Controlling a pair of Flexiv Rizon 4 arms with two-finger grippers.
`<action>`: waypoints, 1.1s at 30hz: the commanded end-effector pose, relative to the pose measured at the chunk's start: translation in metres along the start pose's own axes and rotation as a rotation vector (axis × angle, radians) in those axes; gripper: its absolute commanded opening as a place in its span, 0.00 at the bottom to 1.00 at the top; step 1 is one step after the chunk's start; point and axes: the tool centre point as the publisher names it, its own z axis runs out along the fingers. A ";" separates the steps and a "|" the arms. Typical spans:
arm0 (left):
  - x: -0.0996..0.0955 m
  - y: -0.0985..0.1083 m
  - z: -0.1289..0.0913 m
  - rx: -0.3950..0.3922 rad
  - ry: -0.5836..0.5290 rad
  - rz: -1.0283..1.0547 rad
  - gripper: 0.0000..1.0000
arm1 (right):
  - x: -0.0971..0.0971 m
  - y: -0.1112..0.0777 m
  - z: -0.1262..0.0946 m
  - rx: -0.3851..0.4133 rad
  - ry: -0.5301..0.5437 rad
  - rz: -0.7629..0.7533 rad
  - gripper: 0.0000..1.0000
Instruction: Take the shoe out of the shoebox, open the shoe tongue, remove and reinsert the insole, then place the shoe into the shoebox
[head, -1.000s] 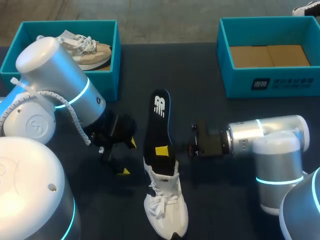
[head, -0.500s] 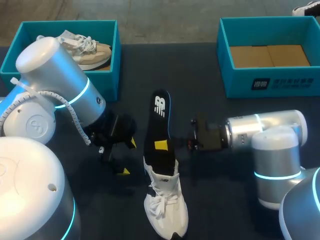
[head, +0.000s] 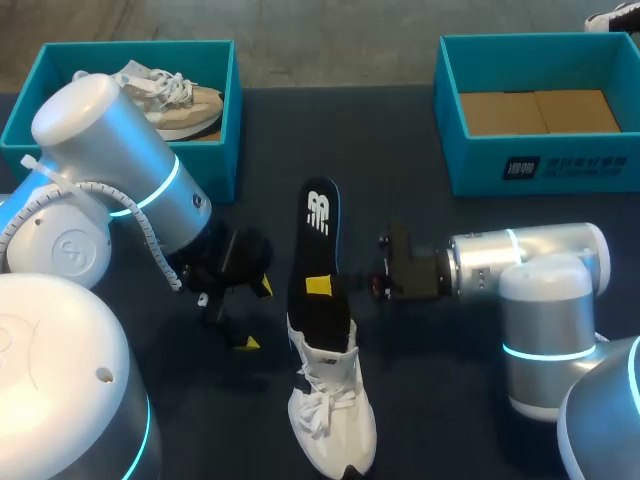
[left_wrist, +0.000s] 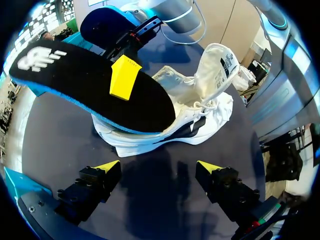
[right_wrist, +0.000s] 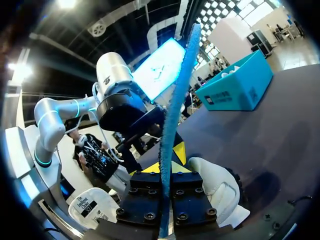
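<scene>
Black insole (head: 318, 258), long axis near-to-far, logo end farthest

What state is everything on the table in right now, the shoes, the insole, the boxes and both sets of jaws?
white shoe: out of box, upright on table, tongue pulled open
insole: mostly out of the shoe, pinched
right gripper: jaws shut on insole
left gripper: jaws open, empty
left shoebox: open, holds beige shoe
right shoebox: open, no shoe inside
</scene>
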 end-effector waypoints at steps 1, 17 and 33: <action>0.002 0.001 0.000 0.001 -0.003 0.000 1.00 | -0.002 -0.004 0.005 0.004 0.001 0.011 0.00; 0.002 0.001 0.000 0.001 -0.003 0.000 1.00 | 0.005 -0.025 0.002 0.041 0.015 0.047 0.00; 0.002 0.001 0.000 0.001 -0.003 0.000 1.00 | 0.015 -0.050 0.006 0.032 0.031 0.097 0.00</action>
